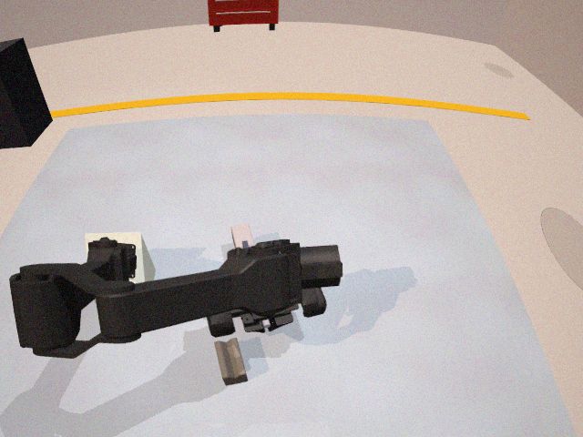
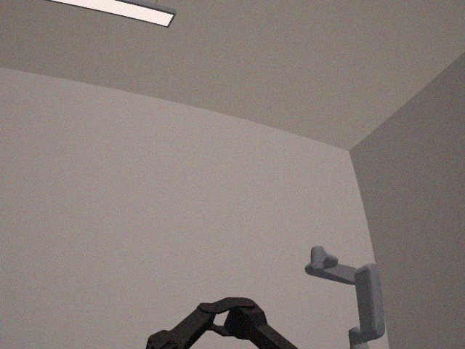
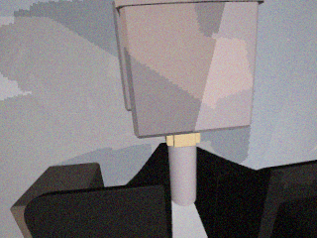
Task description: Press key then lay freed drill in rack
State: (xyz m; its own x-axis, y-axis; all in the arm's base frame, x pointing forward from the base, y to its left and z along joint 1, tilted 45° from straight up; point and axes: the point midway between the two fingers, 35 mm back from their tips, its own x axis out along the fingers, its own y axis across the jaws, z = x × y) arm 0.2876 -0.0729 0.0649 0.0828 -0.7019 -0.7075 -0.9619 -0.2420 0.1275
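The drill (image 3: 182, 174) is a pale round shank. It sticks out of a pale pink block (image 3: 188, 84) (image 1: 240, 232), with a brass-coloured collar (image 3: 183, 140) where the two meet. My gripper (image 1: 266, 323) (image 3: 171, 148) is shut on the drill's shank, just outside the block. Its fingers cover part of the view around the shank. The rack (image 1: 230, 361) (image 3: 76, 175) is a small brown grooved block, separate from the pink block and beside the gripper. I cannot make out the key clearly; a small dark blue patch shows by the pink block in the top view.
The arm (image 1: 188, 299) (image 2: 244, 319) hides most of the pink block in the top view. A cream block (image 1: 146, 263) stands at the arm's base. A black box (image 1: 21, 98) is at the far left. The exterior view shows mostly wall and a grey arm-shaped object (image 2: 370, 300).
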